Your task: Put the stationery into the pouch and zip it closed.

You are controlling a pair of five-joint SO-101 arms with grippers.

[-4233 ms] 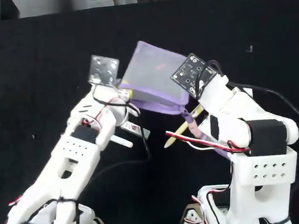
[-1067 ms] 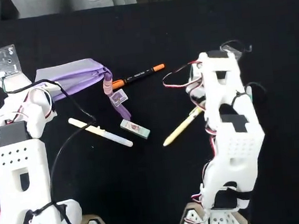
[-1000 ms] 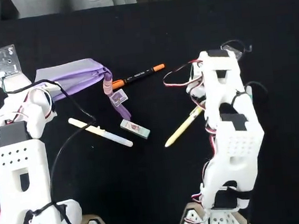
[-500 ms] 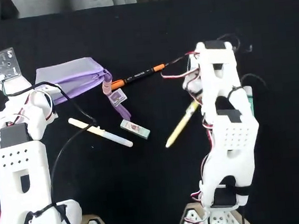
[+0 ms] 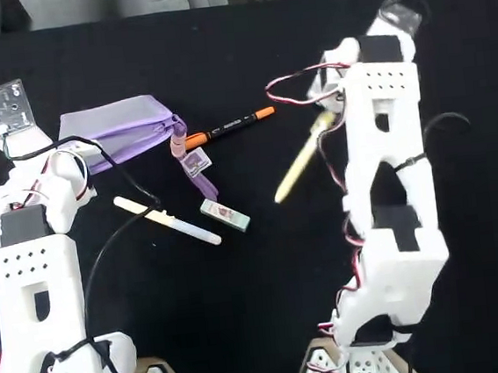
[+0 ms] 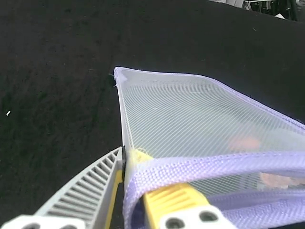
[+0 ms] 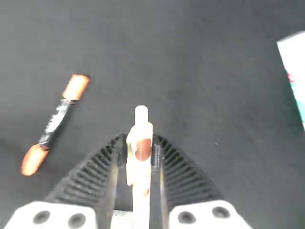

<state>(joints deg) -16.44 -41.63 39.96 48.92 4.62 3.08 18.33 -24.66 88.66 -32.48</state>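
Pouch (image 5: 124,126) was on the desk (image 5: 87,61) at the far L side: purple, w/ a mesh face. Your L pincer (image 5: 76,153) was clamped on its near L corner. In the L wrist view, the fingers (image 6: 95,191) pinched the purple zip band (image 6: 214,167) at that corner. I could not tell how far the zip stood open. A purple strap (image 5: 201,180) ran from the pouch's R end toward the arm bases, w/ a small tag (image 5: 196,162) touching it.

Your R pincer (image 5: 327,122) was narrow, gripping a yellow pen (image 5: 298,162) by one end. The R wrist view showed the barrel held btwn both fingers w/ the tip sticking out past them. The pen slanted, free end pointing toward the near L. I could not tell whether it cleared the desk. It was well apart from the pouch.

Other stationery lay loose on the desk:
- Black marker (image 5: 226,129) w/ orange ends sat just beside the pouch's R end, btwn pouch and yellow pen.
- White pen (image 5: 166,219) lay nearer the arm bases, on a slant.
- Eraser (image 5: 225,215) lay just beside that pen's R end and near the strap's tip.
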